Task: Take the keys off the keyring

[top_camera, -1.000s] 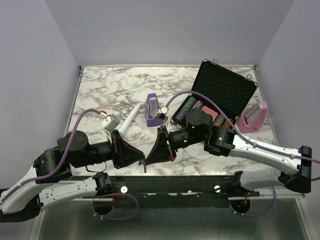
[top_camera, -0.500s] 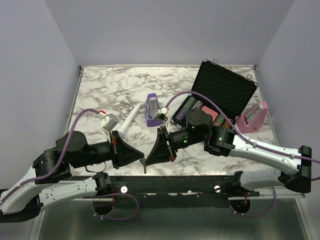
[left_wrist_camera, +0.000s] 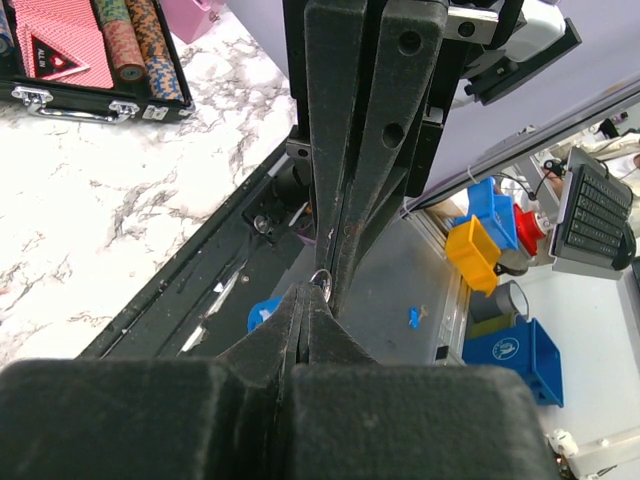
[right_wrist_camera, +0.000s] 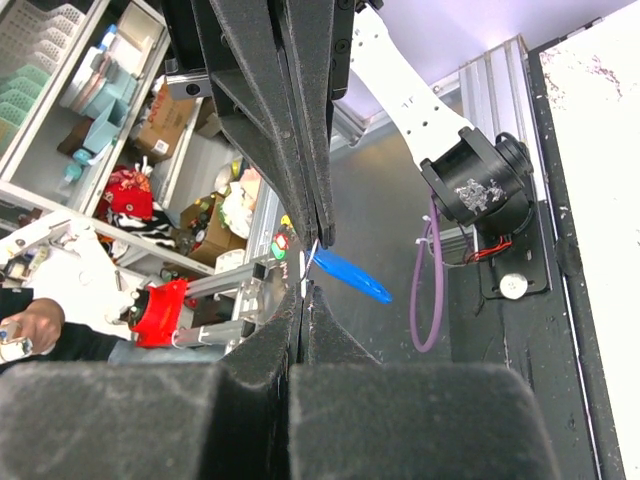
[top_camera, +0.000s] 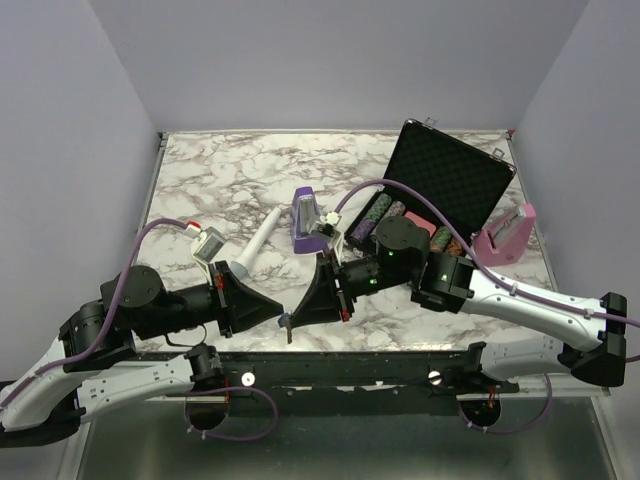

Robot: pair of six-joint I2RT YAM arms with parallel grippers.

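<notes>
Black fingers of your left claw are clenched flat together with no gap between them, and your right claw is clenched just as tight. The two come at each other tip to tip, touching or nearly so. At that meeting point your left wrist view shows a small silver keyring, sitting against the very tip of your left claw and the side of a right finger. You cannot tell from any view which claw actually has the ring pinched. The keys show at the joined tips in the top view, a blue head with a greyish shaft hanging down below. Take the purple metronome as your landmark. The joined tips and the keys sit nearer to you than the metronome and slightly to its left, over the near edge of the marble counter. A white pen-like stick lies on the counter just left of the metronome, slanting away from you. An open black case stands to the metronome's right, its lid raised, with poker chips stacked inside at the end closest to the metronome. A pink object stands further right than the case, well apart from the metronome and close to the counter's right edge.
</notes>
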